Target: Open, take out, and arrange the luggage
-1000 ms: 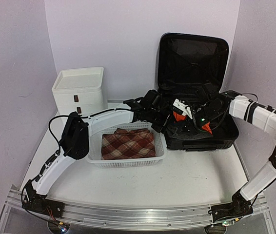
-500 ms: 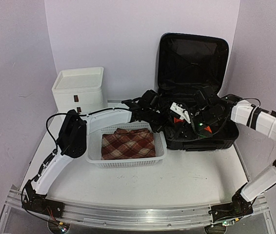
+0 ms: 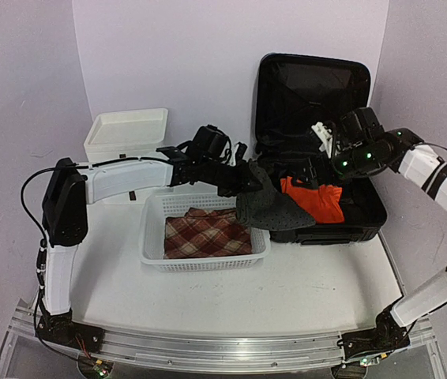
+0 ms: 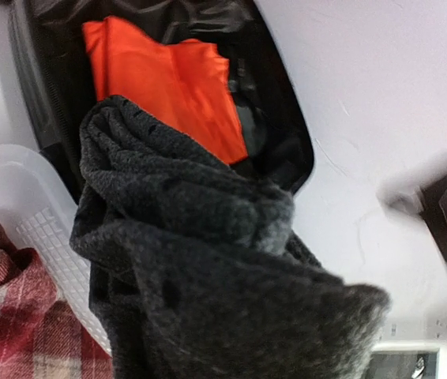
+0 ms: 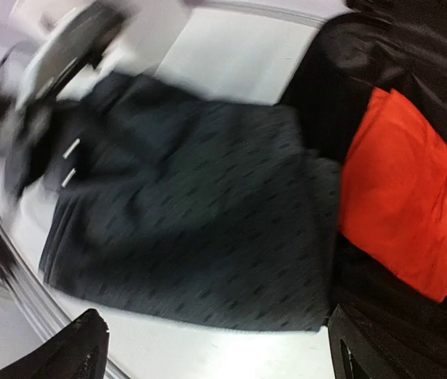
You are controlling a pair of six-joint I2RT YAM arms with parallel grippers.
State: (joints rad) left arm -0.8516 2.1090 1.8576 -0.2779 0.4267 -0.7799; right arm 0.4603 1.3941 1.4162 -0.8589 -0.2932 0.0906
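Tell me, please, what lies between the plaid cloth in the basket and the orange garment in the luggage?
A dark grey cloth, hanging from the left claw, fills that gap, as the top external view shows.

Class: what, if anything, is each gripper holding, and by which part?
Left gripper holds the grey garment by its bunched top edge; right gripper, open, holds nothing.

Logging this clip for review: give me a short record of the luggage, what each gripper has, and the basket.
luggage: open, lid upright, orange garment lying inside
left gripper: shut on grey garment, which hangs between basket and luggage
right gripper: open, empty, above the luggage
basket: holds plaid cloth
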